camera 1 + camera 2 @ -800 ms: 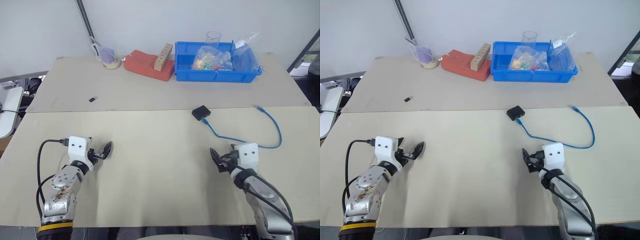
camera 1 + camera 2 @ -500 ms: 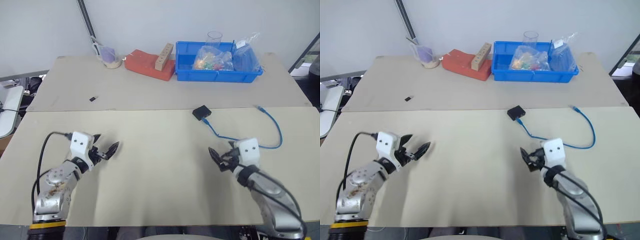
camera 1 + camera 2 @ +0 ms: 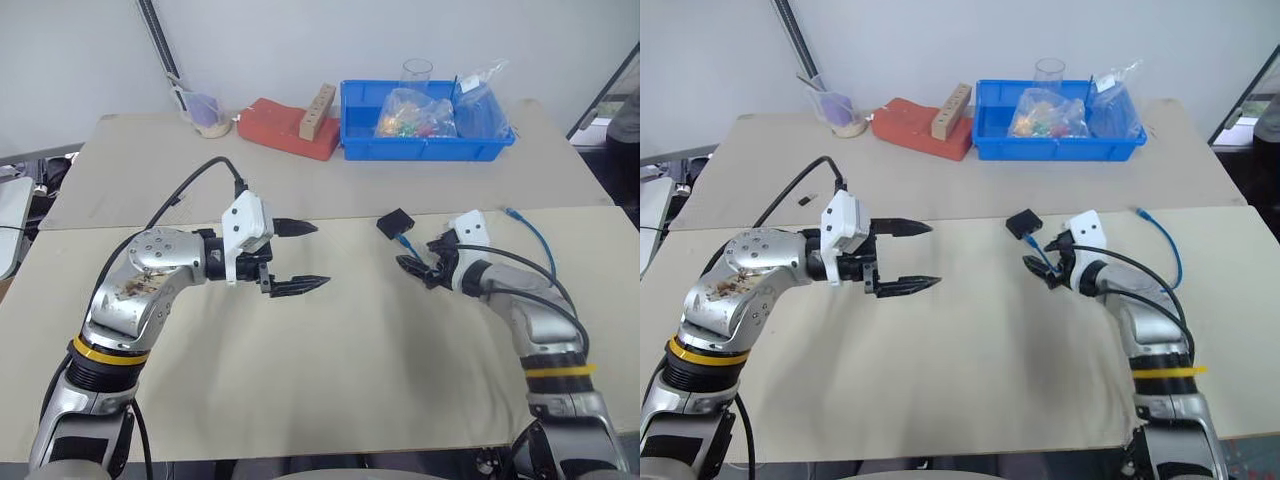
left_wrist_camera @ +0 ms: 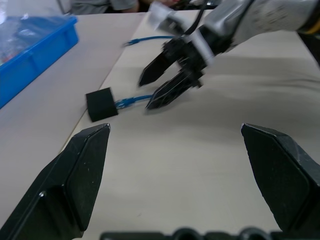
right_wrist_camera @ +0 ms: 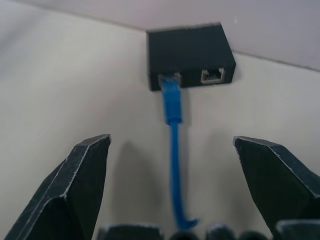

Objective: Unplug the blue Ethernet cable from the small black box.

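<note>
Trailing from the matte squarish small black box (image 5: 189, 55), the thin blue Ethernet cable (image 5: 173, 145).

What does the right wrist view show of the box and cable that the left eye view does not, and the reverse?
Right wrist view alone: the small black box's port side close up, with the blue Ethernet cable's plug seated in one port and a second port empty beside it.

Left eye view alone: the cable's free end lying on the table, the open left gripper hovering well left of the box, and the blue bin at the back.

Both: the cable plugged into the box, and the open right gripper just short of it, touching neither.
</note>
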### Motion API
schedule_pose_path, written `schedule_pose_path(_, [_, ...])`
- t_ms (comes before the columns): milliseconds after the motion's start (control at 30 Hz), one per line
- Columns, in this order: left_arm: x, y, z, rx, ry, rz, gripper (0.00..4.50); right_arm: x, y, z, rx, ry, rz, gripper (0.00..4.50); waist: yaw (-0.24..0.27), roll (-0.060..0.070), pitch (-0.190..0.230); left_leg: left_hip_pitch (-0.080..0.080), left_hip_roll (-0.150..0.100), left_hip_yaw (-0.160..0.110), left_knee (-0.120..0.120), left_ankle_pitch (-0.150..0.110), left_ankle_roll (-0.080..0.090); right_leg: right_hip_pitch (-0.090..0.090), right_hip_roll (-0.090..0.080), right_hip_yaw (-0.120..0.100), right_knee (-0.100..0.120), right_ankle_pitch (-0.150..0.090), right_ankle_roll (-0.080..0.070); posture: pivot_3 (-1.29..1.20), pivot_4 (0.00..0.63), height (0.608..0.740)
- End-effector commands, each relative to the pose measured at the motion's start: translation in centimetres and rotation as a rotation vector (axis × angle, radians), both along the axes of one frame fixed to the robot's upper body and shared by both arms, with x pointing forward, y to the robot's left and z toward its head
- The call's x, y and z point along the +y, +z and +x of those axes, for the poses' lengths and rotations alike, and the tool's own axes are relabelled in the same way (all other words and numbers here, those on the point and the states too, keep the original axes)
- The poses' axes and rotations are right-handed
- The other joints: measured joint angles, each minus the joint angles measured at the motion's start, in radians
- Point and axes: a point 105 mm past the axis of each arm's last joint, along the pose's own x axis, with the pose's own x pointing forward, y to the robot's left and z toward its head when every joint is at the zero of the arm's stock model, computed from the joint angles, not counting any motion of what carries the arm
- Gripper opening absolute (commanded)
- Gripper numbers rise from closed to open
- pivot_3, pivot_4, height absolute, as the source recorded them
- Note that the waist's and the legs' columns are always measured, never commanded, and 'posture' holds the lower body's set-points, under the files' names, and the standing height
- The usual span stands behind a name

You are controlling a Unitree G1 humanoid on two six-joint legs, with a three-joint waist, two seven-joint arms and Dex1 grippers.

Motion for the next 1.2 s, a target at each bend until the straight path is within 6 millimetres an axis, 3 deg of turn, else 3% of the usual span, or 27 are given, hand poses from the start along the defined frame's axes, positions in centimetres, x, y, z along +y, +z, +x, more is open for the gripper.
schedule_pose_path(33, [-0.1,0.9,-0.9,-0.015,-0.043,0.002,4.45,0.1,0.5,1.0,-0.040,0.021,-0.024,4.38,-0.001,0.000,0.000,0.000,0.000,0.000,0.000,0.000,0.000,0.000,0.000,0.000,0.000,0.000,0.000,0.00,0.150,0.740])
schedule_pose_path(100, [0.1,0.9,-1.0,-0.016,-0.037,0.004,4.45,0.4,0.5,1.4,-0.045,0.039,-0.021,4.38,0.001,0.000,0.000,0.000,0.000,0.000,0.001,0.000,0.000,0.000,0.000,0.000,0.000,0.000,0.000,0.00,0.150,0.740])
schedule_pose_path(200, [0.4,1.0,-1.0,-0.023,-0.023,0.006,4.50,1.1,0.7,1.9,-0.062,0.069,-0.015,3.57,-0.002,0.000,0.000,0.000,0.001,0.000,0.002,0.000,0.000,0.001,0.001,0.001,0.001,0.000,0.000,0.00,0.150,0.740])
schedule_pose_path(533, [1.1,0.7,-0.7,-0.019,0.008,0.014,4.50,2.5,1.0,2.0,-0.095,0.151,-0.019,0.12,0.001,0.000,0.000,0.000,0.003,0.000,0.002,0.000,0.000,0.000,0.003,0.001,0.001,0.000,0.000,0.00,0.150,0.740])
schedule_pose_path(600, [1.4,0.8,-0.4,0.012,0.036,-0.019,4.50,2.5,2.2,1.7,-0.170,0.203,-0.075,0.04,0.002,0.000,0.000,0.000,0.002,-0.001,0.002,0.000,0.000,0.000,0.003,0.001,0.002,0.000,0.000,0.00,0.150,0.740])
schedule_pose_path(800, [2.4,1.7,1.6,0.303,0.142,-0.281,4.50,4.5,6.9,-1.6,-0.630,0.608,-0.557,0.04,0.008,0.003,0.002,-0.002,0.001,-0.001,0.004,0.000,0.000,-0.001,0.001,0.001,0.001,0.000,0.000,0.00,0.150,0.740])
schedule_pose_path(1000, [2.3,1.2,3.2,0.504,0.139,-0.379,4.50,7.4,9.9,-4.8,-1.027,0.848,-0.725,0.04,0.000,0.002,0.002,-0.001,0.002,-0.002,0.004,0.000,0.000,-0.001,0.003,0.000,0.003,0.000,0.000,0.00,0.150,0.740])
schedule_pose_path(1200, [0.5,0.8,4.6,0.491,0.109,-0.374,4.50,10.0,11.3,-6.2,-1.196,0.925,-0.731,0.04,0.004,0.002,0.002,-0.001,0.002,-0.002,0.005,0.001,-0.001,-0.001,0.002,0.000,0.004,0.000,0.000,0.00,0.150,0.740])
